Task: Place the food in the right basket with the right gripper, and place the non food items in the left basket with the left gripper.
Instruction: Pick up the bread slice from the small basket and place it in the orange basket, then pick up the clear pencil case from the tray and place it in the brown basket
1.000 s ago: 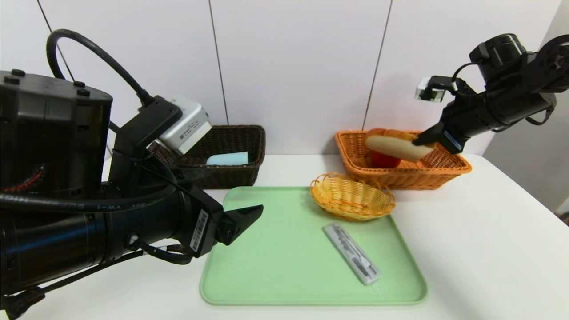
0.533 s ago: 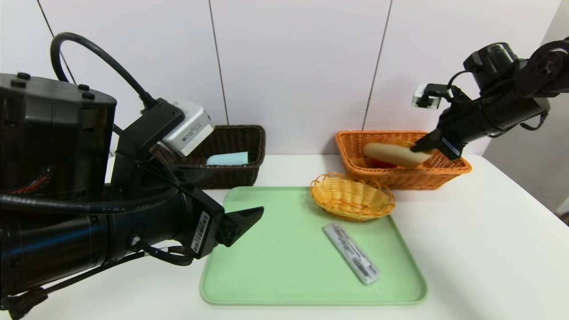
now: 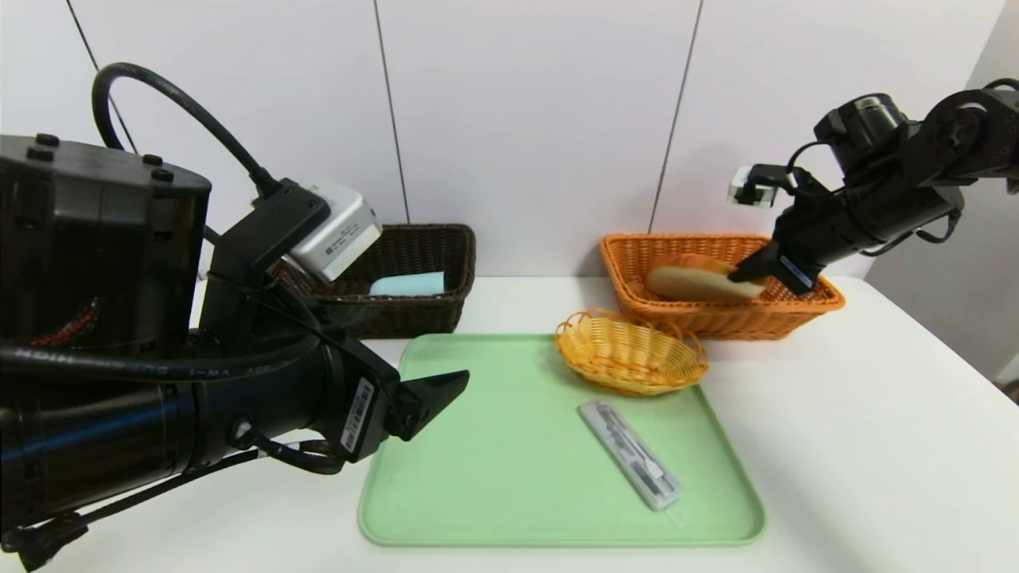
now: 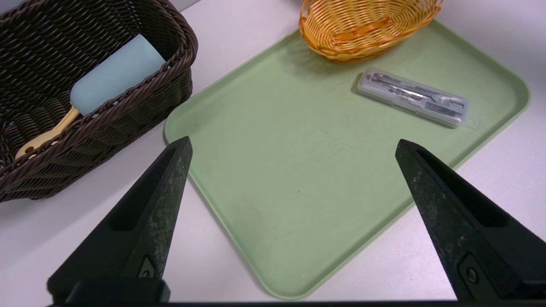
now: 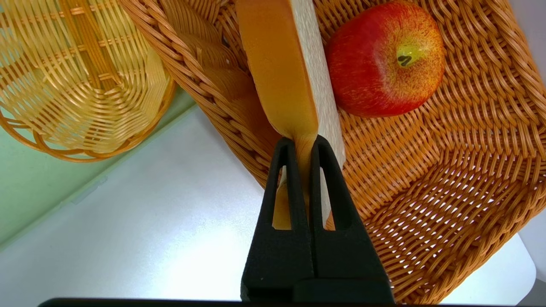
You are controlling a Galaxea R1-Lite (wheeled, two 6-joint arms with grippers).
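Pinching a tan slice of bread point(image 5: 281, 72) inside the orange wicker basket point(image 3: 796, 306) beside a red apple point(image 5: 386, 57), the right gripper point(image 5: 303, 147) grips tight while the left gripper point(image 4: 294, 145) hangs wide open above the pale green plastic tray point(image 3: 509, 477).

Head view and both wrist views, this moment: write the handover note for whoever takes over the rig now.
Right gripper: shut on the tan bread slice, low inside the orange wicker basket; not released.
Left gripper: open, empty, over the green tray's near-left edge.
Done: red apple in the orange basket; light-blue wooden-handled tool in the dark brown wicker basket.
Left: release the bread; clear plastic case on the tray goes to the brown basket. Small yellow wicker bowl sits on the tray, empty.
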